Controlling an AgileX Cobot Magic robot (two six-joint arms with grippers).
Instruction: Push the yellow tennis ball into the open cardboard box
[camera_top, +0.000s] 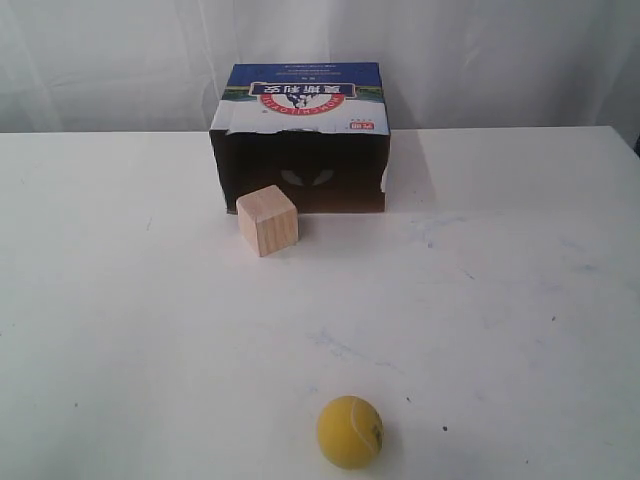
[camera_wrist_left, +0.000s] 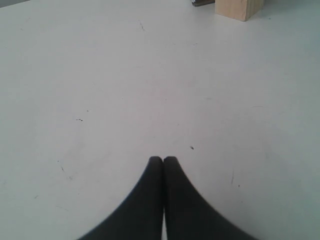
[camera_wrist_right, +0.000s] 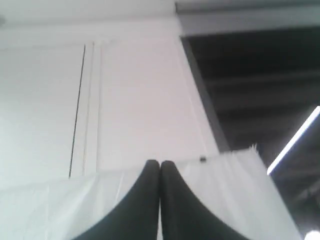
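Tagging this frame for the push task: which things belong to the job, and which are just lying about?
Job:
- yellow tennis ball, at the near side of the table
- open cardboard box, at the far side, dark mouth facing the ball

Lying about:
- wooden cube, in front of the left part of the box mouth
- white table, only the surface

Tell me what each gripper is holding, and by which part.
Nothing. The left gripper and right gripper are both shut and empty; the tennis ball sits free on the table.
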